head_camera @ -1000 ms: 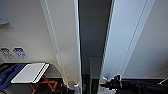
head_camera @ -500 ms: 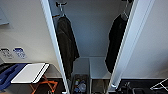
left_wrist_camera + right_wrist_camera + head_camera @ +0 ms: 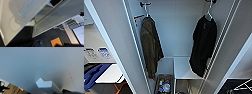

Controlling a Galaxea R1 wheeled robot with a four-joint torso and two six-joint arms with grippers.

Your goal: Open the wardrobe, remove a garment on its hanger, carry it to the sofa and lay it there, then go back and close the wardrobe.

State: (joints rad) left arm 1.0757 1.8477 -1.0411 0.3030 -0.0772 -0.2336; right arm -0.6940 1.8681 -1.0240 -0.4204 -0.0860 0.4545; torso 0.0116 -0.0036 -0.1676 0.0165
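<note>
Soft, even light; every view is blurred, wide-angle lines splay outward, and the wardrobe [image 3: 184,32] interior is lightly shadowed.

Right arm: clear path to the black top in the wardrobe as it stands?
Probably yes. Both wardrobe doors stand wide open, and the black top hangs on its hanger at the right side, nothing in front of it. The olive jacket hangs well apart.

wardrobe [image 3: 179,32]: 1, doors open: 2 | garments hanging: 2 – olive-brown jacket [image 3: 149,45] at 9 o'clock, black garment [image 3: 204,45] at 3 o'clock | white hangers [image 3: 208,15]: 2 | floor bin [image 3: 164,85]: 1
</note>
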